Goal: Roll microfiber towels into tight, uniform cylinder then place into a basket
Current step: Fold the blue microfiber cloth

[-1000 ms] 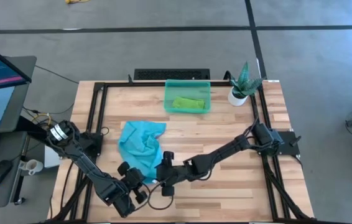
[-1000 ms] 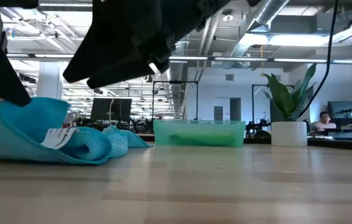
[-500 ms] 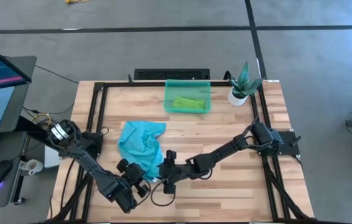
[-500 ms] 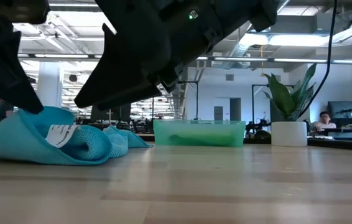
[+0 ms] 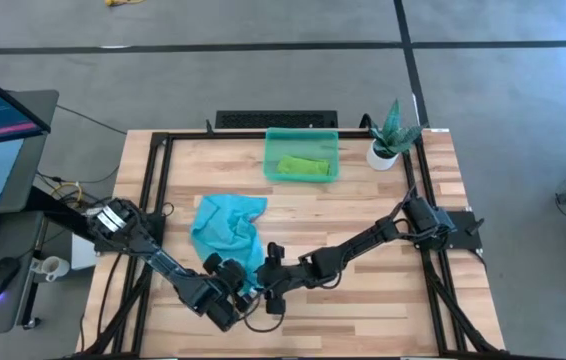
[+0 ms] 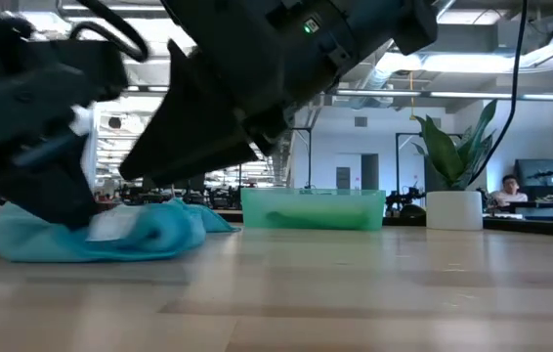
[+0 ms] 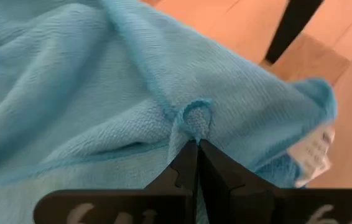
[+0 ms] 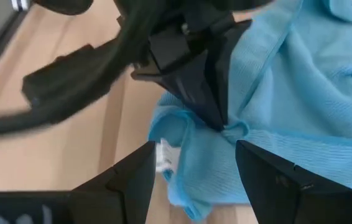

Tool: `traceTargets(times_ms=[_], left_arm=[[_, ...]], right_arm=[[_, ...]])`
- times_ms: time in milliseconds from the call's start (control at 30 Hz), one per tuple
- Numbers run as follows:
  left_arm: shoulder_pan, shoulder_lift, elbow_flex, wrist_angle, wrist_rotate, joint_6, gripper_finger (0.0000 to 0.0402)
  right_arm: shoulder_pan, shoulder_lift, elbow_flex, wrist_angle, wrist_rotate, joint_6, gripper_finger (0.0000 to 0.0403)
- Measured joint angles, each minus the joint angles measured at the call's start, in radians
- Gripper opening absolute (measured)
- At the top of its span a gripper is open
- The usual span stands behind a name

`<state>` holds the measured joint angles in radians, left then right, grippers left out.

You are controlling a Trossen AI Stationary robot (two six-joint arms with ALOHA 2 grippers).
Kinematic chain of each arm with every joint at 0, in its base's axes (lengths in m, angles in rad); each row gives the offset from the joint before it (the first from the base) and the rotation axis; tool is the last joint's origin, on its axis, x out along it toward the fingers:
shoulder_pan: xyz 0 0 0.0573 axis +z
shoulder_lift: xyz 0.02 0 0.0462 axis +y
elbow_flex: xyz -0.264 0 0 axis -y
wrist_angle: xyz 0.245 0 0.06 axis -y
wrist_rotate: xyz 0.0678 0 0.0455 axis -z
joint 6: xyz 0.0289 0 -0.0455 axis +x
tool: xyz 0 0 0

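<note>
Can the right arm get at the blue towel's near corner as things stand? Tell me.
Probably yes. The right tool is open right at the blue towel, its corner between the fingers. The left tool, shut on that same edge, crowds the spot, leaving little room.

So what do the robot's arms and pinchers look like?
Both arms are black and jointed, with loose black cables. The left gripper has thin, pointed black fingers. The right gripper has the same pointed black fingers. A tiny green light shows on one arm in the low view.

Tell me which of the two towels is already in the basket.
The lime green towel, lying inside the teal basket. The turquoise towel lies crumpled on the table, its edge pinched by the left pincer, with the right pincer open beside it.
</note>
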<state>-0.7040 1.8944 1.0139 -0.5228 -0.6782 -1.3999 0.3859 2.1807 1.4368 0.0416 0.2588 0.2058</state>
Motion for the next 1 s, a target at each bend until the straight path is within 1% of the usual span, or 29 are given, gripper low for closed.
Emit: traceTargets(times_ms=[267, 433, 700, 833, 1000], left_arm=[[0.064, 0.007, 0.003, 0.077, -0.010, 0.137, 0.0000], [0.085, 0.007, 0.004, 0.151, 0.001, 0.228, 0.0000], [0.083, 0.007, 0.004, 0.145, 0.017, 0.235, 0.0000], [0.080, 0.007, 0.004, 0.142, 0.019, 0.247, 0.0000], [0.065, 0.006, 0.004, 0.137, -0.002, 0.247, 0.0000]], right_arm=[[-0.002, 0.000, 0.000, -0.147, 0.000, 0.015, 0.0244], [-0.012, 0.000, 0.000, -0.152, 0.000, 0.012, 0.0244], [-0.022, 0.000, 0.002, -0.179, -0.013, 0.012, 0.0239], [-0.023, 0.000, 0.001, -0.229, -0.023, 0.051, 0.0217], [-0.030, 0.001, 0.001, -0.242, -0.025, 0.058, 0.0156]])
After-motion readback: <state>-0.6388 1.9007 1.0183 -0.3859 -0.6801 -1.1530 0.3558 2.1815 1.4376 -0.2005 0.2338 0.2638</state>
